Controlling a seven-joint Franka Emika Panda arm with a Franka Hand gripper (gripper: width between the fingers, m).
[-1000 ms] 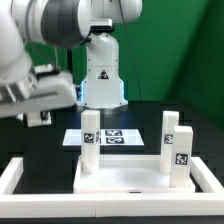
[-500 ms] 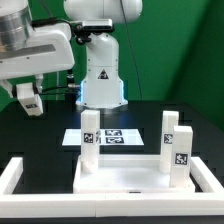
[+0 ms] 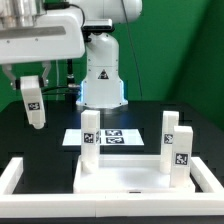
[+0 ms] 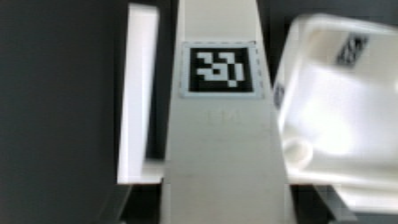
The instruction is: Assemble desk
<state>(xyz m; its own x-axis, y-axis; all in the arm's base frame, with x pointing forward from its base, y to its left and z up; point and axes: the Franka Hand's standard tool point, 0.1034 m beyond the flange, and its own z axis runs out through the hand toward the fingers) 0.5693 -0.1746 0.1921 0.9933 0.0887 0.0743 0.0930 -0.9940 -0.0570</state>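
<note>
While one leg (image 3: 34,102) hangs in the air, gripped in the gripper (image 3: 31,88) on the exterior view's left, the desk is partly built. Nearest, the tabletop (image 3: 125,178) lies inside the border rail (image 3: 12,176) with three legs (image 3: 90,141) upright on it; the fourth is left to fit. Beyond lies the marker board (image 3: 118,137) on the dark surface (image 3: 45,145).
</note>
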